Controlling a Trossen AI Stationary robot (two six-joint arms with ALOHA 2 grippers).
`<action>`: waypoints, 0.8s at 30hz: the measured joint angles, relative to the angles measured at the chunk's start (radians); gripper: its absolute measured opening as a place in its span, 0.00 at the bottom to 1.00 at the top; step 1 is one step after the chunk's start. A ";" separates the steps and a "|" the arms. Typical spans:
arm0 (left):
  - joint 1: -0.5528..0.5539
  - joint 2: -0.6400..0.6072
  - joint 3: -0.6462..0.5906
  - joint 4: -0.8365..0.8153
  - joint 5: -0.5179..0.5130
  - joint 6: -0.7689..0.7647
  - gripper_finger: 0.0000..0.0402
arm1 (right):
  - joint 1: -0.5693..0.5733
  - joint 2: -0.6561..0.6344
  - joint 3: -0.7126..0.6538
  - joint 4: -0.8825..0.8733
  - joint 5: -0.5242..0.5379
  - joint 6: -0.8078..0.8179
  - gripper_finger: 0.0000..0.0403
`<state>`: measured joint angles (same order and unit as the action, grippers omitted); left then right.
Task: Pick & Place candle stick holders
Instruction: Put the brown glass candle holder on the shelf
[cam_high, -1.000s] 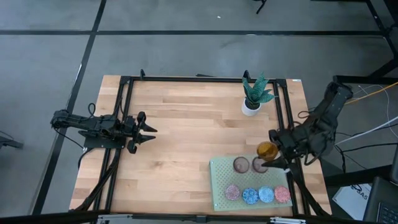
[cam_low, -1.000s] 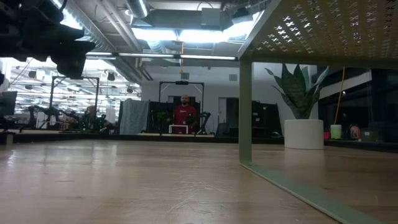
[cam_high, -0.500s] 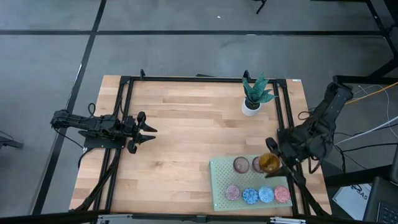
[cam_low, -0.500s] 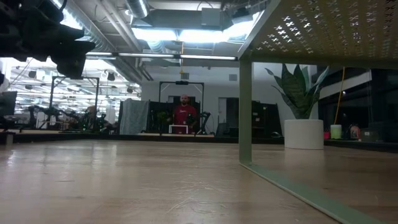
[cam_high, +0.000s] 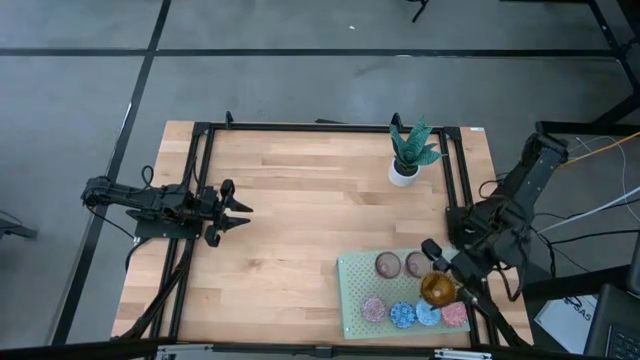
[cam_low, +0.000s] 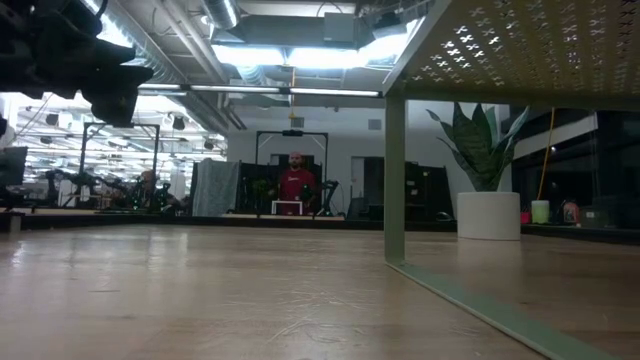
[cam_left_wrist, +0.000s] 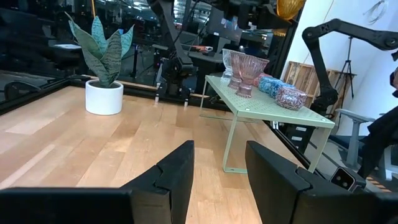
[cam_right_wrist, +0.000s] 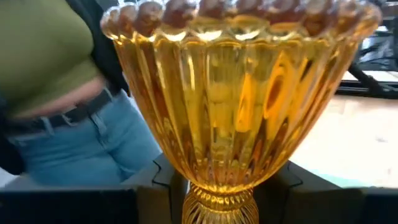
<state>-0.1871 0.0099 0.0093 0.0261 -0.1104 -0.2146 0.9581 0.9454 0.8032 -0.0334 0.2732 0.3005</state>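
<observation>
The amber candle stick holder (cam_high: 437, 288) is clenched upright by its stem between the right gripper's (cam_high: 447, 279) jaws above the raised green stand; the right arm is reached inward over the desk's near right corner.

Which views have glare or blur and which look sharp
Right wrist view: the amber holder fills the frame with bright glints on its ribs, and a person behind it is soft. Low view: ceiling lights blow out white, and the near table is blurred. High view: evenly lit and sharp, with faint shadows beside the plant.
</observation>
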 joint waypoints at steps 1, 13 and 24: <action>0.000 0.000 0.000 0.000 0.000 0.000 0.35 | -0.008 0.008 0.000 0.000 0.000 -0.014 0.32; 0.000 0.000 0.000 0.000 0.000 0.000 0.35 | -0.171 0.098 0.126 -0.007 0.051 -0.285 0.32; 0.000 0.000 0.000 0.000 0.000 0.000 0.35 | -0.411 0.217 0.153 0.106 0.137 -0.310 0.32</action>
<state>-0.1871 0.0101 0.0093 0.0261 -0.1104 -0.2146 0.5475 1.1624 0.9562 0.0725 0.4103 -0.0093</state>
